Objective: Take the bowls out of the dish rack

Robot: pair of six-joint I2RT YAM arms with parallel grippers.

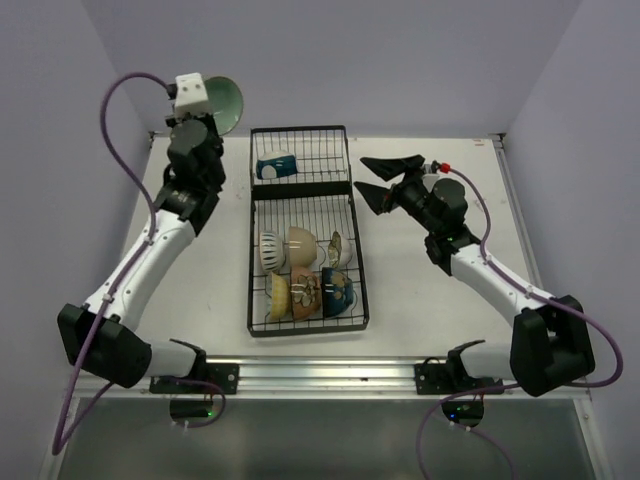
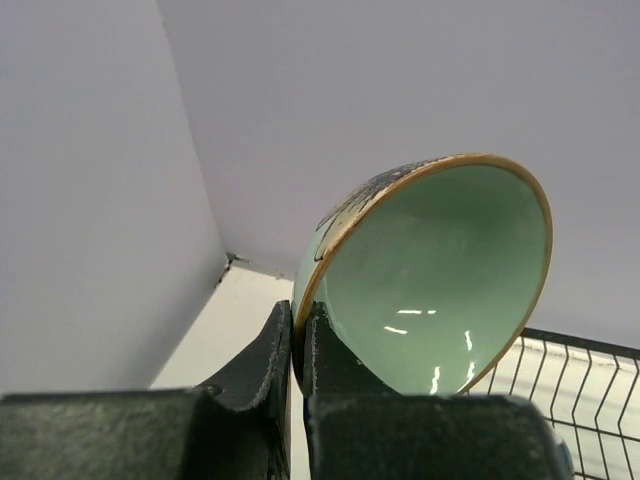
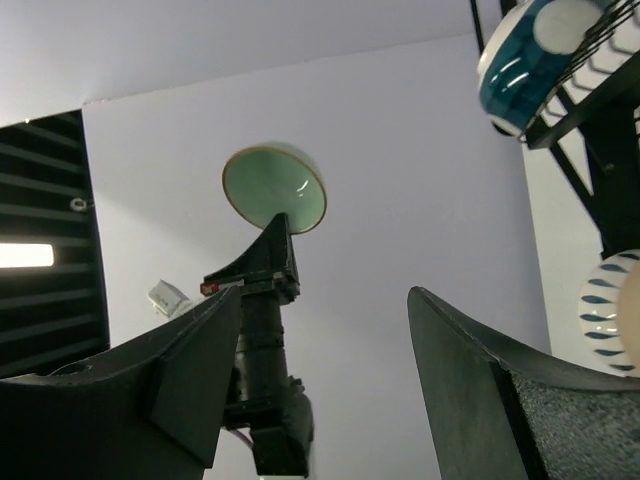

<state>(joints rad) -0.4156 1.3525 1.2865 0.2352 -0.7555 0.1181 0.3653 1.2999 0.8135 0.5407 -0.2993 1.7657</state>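
Observation:
The black wire dish rack (image 1: 252, 262) lies lengthwise in the middle of the table. A blue-and-white bowl (image 1: 275, 165) sits in its far section. Several bowls stand on edge in the near section, among them a striped one (image 1: 270, 248) and a tan one (image 1: 302, 243). My left gripper (image 1: 208, 118) is raised at the far left, shut on the rim of a green bowl (image 1: 226, 103). The wrist view shows the pads (image 2: 325, 345) pinching that rim, with the green bowl (image 2: 440, 270) tilted on edge. My right gripper (image 1: 361, 173) hangs open and empty just right of the rack.
The white table (image 1: 430, 300) is walled on the far, left and right sides, and the corner (image 2: 228, 262) is close to the left gripper. A metal rail (image 1: 320, 375) with both arm bases runs along the near edge.

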